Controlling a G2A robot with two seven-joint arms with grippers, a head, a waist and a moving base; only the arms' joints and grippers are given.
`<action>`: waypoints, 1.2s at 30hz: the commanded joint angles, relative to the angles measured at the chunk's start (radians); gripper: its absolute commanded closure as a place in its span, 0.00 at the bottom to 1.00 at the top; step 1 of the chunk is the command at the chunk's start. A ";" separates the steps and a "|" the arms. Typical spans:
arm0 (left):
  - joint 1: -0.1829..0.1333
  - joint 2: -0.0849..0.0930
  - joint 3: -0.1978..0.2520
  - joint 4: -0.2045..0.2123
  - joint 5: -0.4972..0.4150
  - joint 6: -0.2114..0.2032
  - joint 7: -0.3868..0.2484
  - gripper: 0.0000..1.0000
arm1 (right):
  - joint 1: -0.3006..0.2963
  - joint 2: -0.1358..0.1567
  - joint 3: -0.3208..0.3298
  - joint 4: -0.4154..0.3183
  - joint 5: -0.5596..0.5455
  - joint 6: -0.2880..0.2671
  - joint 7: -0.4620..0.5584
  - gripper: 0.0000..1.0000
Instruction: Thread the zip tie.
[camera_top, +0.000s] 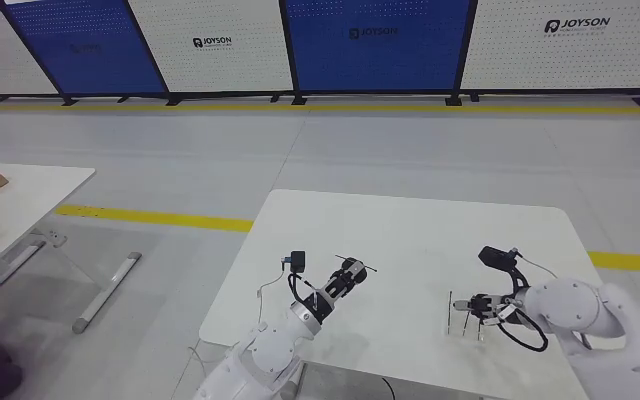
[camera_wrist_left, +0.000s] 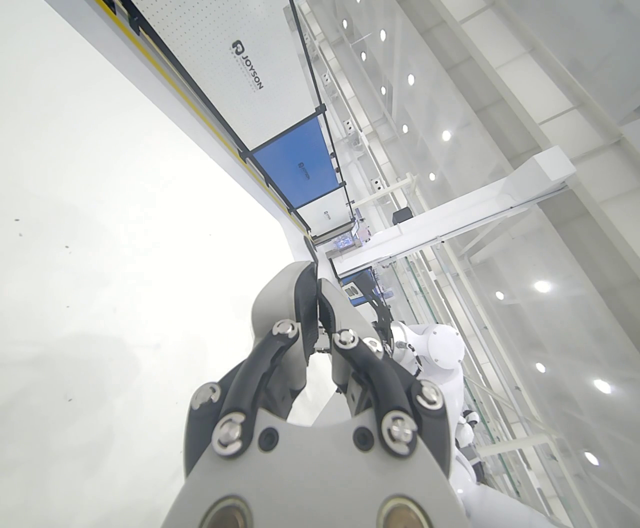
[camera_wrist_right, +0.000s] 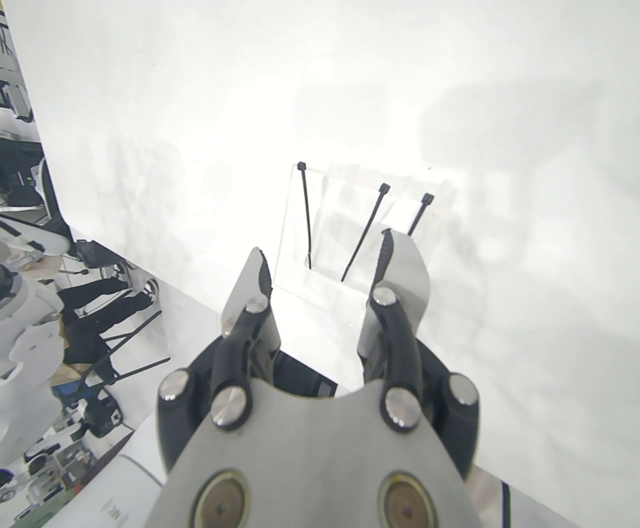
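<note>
My left gripper (camera_top: 352, 268) is held above the table's front left part, shut on a thin black zip tie (camera_top: 358, 263) that sticks out on both sides of its tips. In the left wrist view the fingers (camera_wrist_left: 300, 295) are pressed together. A clear stand (camera_wrist_right: 300, 285) holds three black zip ties upright: one (camera_wrist_right: 305, 215), a second (camera_wrist_right: 367, 230) and a third (camera_wrist_right: 419, 214). My right gripper (camera_wrist_right: 322, 255) hovers over this stand, open, with nothing between its fingers. The top view shows the stand (camera_top: 462, 318) near the front right edge, under the right gripper (camera_top: 472, 304).
The white table (camera_top: 420, 230) is bare across its middle and back. Its front edge runs close to both grippers. A second white table (camera_top: 35, 190) stands far off to the left across the grey floor.
</note>
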 joint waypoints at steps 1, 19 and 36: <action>0.000 0.000 0.000 0.000 0.000 0.000 0.000 1.00 | -0.008 -0.003 0.009 -0.005 -0.014 0.000 0.005 0.58; 0.000 0.000 0.000 0.000 0.000 0.000 0.000 1.00 | -0.046 -0.101 0.061 -0.089 -0.304 0.000 0.100 0.60; 0.000 0.000 0.000 0.000 0.000 0.000 0.000 1.00 | -0.088 -0.131 0.069 -0.149 -0.344 0.000 0.100 0.00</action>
